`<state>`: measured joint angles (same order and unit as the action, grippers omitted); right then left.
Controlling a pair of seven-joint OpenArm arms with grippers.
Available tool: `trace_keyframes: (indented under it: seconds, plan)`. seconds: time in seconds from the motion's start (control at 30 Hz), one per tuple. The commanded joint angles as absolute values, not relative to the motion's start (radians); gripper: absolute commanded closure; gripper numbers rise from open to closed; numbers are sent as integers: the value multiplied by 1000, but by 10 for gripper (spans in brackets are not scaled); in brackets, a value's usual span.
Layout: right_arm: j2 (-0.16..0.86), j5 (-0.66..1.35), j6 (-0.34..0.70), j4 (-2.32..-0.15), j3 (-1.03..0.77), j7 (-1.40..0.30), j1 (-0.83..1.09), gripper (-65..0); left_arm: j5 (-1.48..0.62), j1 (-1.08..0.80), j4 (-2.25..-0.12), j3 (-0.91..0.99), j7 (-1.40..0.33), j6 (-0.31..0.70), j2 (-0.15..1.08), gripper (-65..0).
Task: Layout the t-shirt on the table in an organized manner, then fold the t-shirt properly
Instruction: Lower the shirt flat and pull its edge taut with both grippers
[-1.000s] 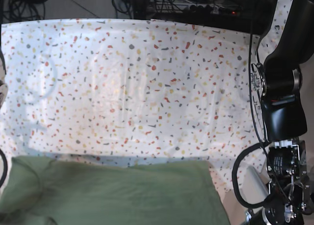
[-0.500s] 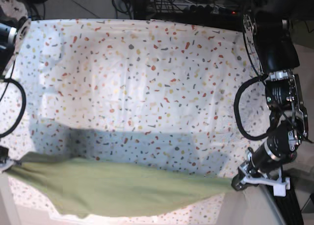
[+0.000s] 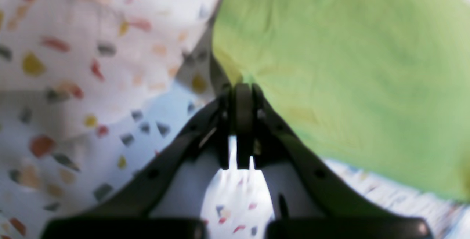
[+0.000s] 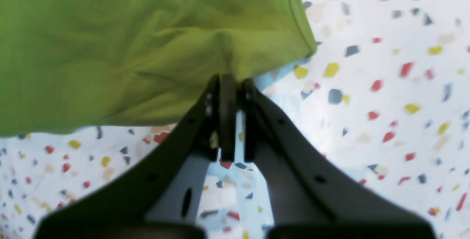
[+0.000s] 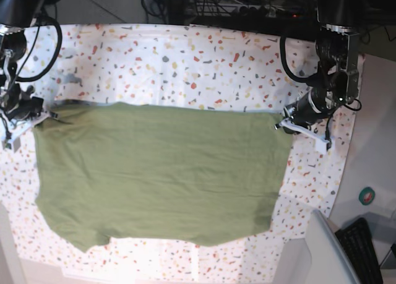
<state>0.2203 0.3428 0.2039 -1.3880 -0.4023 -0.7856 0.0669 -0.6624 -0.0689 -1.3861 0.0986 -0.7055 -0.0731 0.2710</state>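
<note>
The olive-green t-shirt [image 5: 161, 172] is spread wide across the middle of the speckled table [image 5: 204, 67], its far edge pulled taut between the two grippers. On the base view's right, my left gripper [image 5: 283, 124] is shut on the shirt's far right corner. The left wrist view shows its black fingertips [image 3: 240, 86] pinching the green cloth [image 3: 349, 66]. My right gripper [image 5: 38, 118] is shut on the far left corner. In the right wrist view [image 4: 231, 79] it clamps the cloth [image 4: 128, 48] close to a hemmed edge. The shirt's near edge lies uneven, with a sleeve bump at the near left.
Past the table's right edge there is a green tape roll [image 5: 367, 195], a black keyboard [image 5: 365, 237] and a white panel [image 5: 315, 247]. Cables and equipment [image 5: 247, 5] line the back edge. Speckled cloth shows beyond the shirt's far edge.
Both grippers have carried the shirt from the near edge toward the far side. It has gone from a narrow hanging band to a broad sheet spread over the table.
</note>
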Motion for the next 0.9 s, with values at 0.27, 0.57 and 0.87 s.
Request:
trace_keyframes:
  seconds: [0.27,0.57,0.87]
  plan:
    - [269,349,203,-1230,-400,-702,-84,0,-633,-77,-1405,88,-611,-62,278,0]
    - [275,329,203,-941,-398,-748,-335,0,-631,10,-1331,82,-611,-62,277,0]
    - [265,160,203,-880,-407,-728,-460,-366,-631,68,-1280,81,-615,-62,277,0]
